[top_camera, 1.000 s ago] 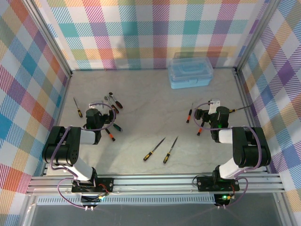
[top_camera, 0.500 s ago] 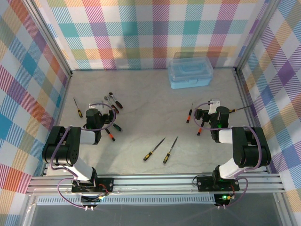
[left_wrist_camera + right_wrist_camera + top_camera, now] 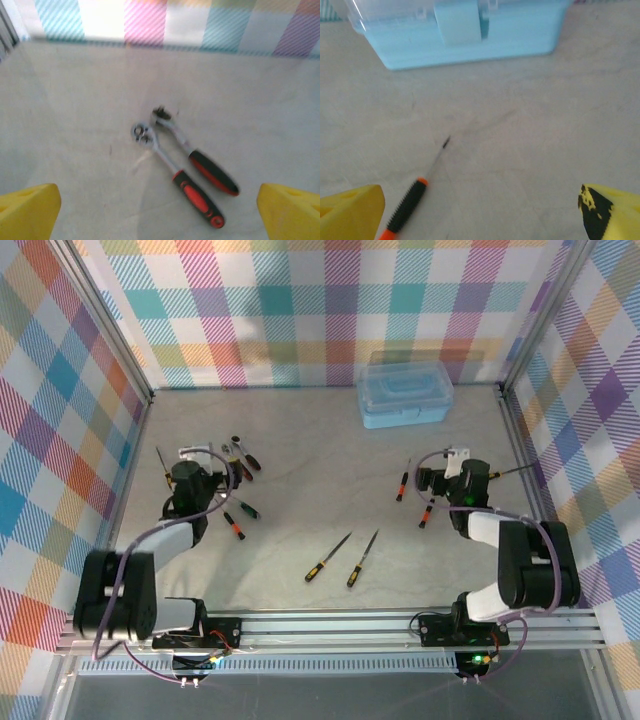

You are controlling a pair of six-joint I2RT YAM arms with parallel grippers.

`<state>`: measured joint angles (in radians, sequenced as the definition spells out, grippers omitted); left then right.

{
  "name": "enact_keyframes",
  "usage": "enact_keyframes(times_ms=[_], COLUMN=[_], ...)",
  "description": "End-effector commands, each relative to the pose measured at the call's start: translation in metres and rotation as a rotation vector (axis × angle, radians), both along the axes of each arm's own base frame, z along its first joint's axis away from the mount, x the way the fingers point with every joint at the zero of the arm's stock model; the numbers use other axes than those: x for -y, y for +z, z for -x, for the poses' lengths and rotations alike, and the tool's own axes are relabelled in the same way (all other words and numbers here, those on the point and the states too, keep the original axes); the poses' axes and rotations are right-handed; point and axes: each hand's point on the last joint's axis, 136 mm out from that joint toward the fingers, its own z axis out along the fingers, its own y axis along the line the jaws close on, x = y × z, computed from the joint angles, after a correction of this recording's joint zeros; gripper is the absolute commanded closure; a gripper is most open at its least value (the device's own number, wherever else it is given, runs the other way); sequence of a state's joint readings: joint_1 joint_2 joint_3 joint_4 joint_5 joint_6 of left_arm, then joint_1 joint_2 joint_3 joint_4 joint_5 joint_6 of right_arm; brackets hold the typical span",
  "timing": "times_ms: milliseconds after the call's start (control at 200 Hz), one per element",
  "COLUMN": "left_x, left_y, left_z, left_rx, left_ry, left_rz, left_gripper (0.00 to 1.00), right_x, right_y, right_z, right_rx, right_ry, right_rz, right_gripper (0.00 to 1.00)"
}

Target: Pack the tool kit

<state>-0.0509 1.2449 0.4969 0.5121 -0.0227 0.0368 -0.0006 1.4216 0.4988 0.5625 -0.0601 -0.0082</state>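
Light-blue case; pastel plaid walls; seemingly red-black ratchets.

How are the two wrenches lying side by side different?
One wrench has a grip mostly black with a red inlay and red end; the other has a grip mostly black with a red edge. The wrench with the red inlay lies nearer the wrist camera, the other a bit farther back. Both lie flat on the table, slanted the same way, shiny metal heads toward the checked wall.
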Motion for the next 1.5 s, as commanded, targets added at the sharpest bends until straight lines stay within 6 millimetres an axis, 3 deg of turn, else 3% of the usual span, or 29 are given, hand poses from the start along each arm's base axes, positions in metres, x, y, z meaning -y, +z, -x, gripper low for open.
enact_keyframes(times_ms=[0,175,320,380,475,530,590,685,875,1020,1240,1375,1495], left_x=[0.011,0.031,0.008,-0.002,-0.007,-0.017,-0.032,-0.024,-0.033,-0.018,0.021,0.038,0.04], left_y=[0.047,0.126,0.159,0.162,0.168,0.165,0.16,0.165,0.157,0.155,0.142,0.13,0.125], left_z=[0.015,0.054,0.088,0.101,0.12,0.131,0.142,0.148,0.169,0.166,0.144,0.136,0.131], left_rx=[0.056,0.177,0.122,0.073,0.006,-0.022,-0.022,0.021,0.056,0.041,-0.089,-0.146,-0.147], left_ry=[-0.051,-0.142,0.032,0.11,0.175,0.26,0.371,0.29,0.332,0.244,0.05,-0.03,-0.044], left_rz=[0.043,0.21,0.368,0.423,0.487,0.537,0.59,0.571,0.574,0.589,0.616,0.638,0.633], left_gripper=[0.0,0.0,0.0,0.0,0.0,0.0,0.0,0.0,0.0,0.0,0.0,0.0,0.0], right_x=[-0.014,-0.04,-0.088,-0.088,-0.062,-0.063,-0.056,-0.042,-0.012,-0.005,-0.014,-0.013,-0.011], right_y=[0.047,0.135,0.176,0.175,0.156,0.153,0.147,0.145,0.148,0.149,0.146,0.127,0.102], right_z=[0.005,0.02,0.038,0.041,0.039,0.038,0.036,0.037,0.042,0.018,-0.055,-0.102,-0.137], right_rx=[0.055,0.035,0.004,-0.071,-0.185,-0.197,-0.218,-0.265,-0.315,-0.309,-0.338,-0.391,-0.451], right_ry=[0.038,0.005,0.222,0.165,-0.082,-0.056,-0.106,-0.194,-0.361,-0.449,-0.498,-0.527,-0.566], right_rz=[0.001,-0.057,-0.276,-0.389,-0.501,-0.524,-0.517,-0.473,-0.357,-0.388,-0.456,-0.453,-0.486], right_gripper=[0.01,0.01,0.01,0.01,0.01,0.01,0.01,0.01,0.01,0.01,0.01,0.01,0.01])
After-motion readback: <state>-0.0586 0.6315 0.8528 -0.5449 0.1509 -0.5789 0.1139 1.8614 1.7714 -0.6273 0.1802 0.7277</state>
